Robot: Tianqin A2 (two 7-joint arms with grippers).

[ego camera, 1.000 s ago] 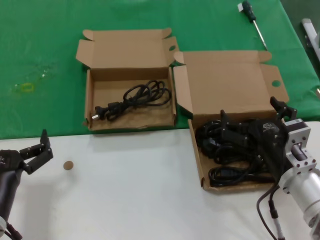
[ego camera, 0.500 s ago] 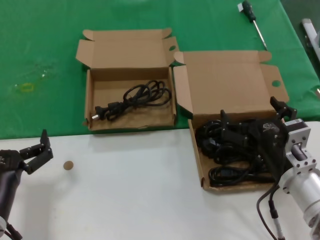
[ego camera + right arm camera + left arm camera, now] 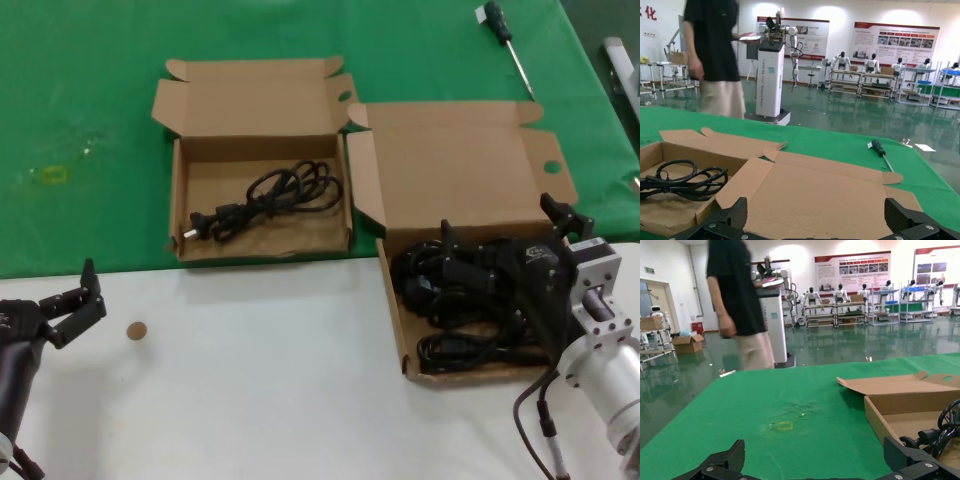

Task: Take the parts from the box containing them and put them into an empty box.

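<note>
The right claw (image 3: 505, 262) sits low over the pile of cords (image 3: 455, 290) in the larger box (image 3: 392, 290), at the near right of the surface (image 3: 280, 380). Its fingers stand apart, one tip by the cords and the other near the box's far right corner, with nothing clamped. The pile is a tangle of black loops and plugs filling most of the tray.

To do this pick well, I judge the claw should settle on one bundle, preferably a thick gathered section rather than a single loose strand, and lift straight up so neighbouring loops slide off instead of trailing.

The smaller box (image 3: 178, 215) lies to the left on the green cloth (image 3: 90, 100), already holding one coiled cord (image 3: 270, 195). Its folded-back lid (image 3: 245, 100) and the big box's flat-lying lid (image 3: 455, 165) nearly touch, so the carry should rise above both flaps. The white area between the arms is open except for a small brown disc (image 3: 136, 330).

The left claw (image 3: 68, 305) waits at the near left edge, fingers apart, holding nothing. A screwdriver (image 3: 505, 35) lies well away at the far side.
</note>
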